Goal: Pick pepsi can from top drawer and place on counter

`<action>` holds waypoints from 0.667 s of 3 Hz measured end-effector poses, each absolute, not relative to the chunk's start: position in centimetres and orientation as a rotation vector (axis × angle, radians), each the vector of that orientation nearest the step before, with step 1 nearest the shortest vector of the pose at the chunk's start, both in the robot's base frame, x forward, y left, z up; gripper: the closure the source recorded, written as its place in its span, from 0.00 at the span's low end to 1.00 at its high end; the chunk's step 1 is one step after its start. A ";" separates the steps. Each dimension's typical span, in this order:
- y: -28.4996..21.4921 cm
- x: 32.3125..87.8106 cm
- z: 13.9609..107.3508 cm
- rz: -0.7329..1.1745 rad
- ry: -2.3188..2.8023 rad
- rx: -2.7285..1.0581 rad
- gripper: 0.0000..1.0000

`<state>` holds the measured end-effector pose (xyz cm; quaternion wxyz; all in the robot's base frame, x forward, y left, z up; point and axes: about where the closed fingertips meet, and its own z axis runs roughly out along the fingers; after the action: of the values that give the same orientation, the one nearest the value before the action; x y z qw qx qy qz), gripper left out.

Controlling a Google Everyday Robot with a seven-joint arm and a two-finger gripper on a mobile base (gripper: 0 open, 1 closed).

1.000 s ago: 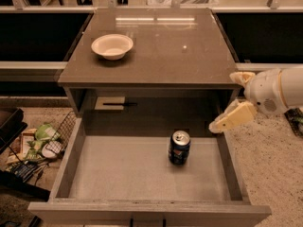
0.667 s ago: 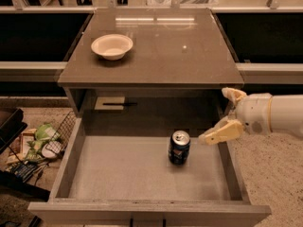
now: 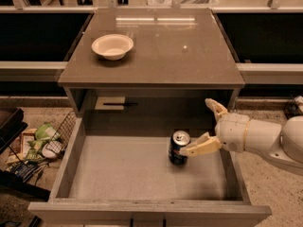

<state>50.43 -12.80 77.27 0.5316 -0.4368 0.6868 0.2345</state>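
Cream-coloured gripper (image 3: 195,126) is spread wide and holds nothing. Its lower finger (image 3: 201,146) has its tip at the right side of the pepsi can (image 3: 177,148), and the upper finger angles up behind the can. The arm (image 3: 265,138) enters from the can's right, roughly level. The can stands upright in the top drawer (image 3: 66,169). The counter (image 3: 161,56) lies above and behind the can — a white bowl (image 3: 112,46) sits on it, left of the can.
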 end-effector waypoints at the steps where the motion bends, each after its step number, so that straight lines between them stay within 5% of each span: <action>1: -11.1 51.0 75.6 0.537 1.636 -1.073 0.00; 2: -9.7 51.2 73.8 0.556 1.661 -1.093 0.00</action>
<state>51.23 -9.67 73.79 0.5130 -0.4544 0.6906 0.2311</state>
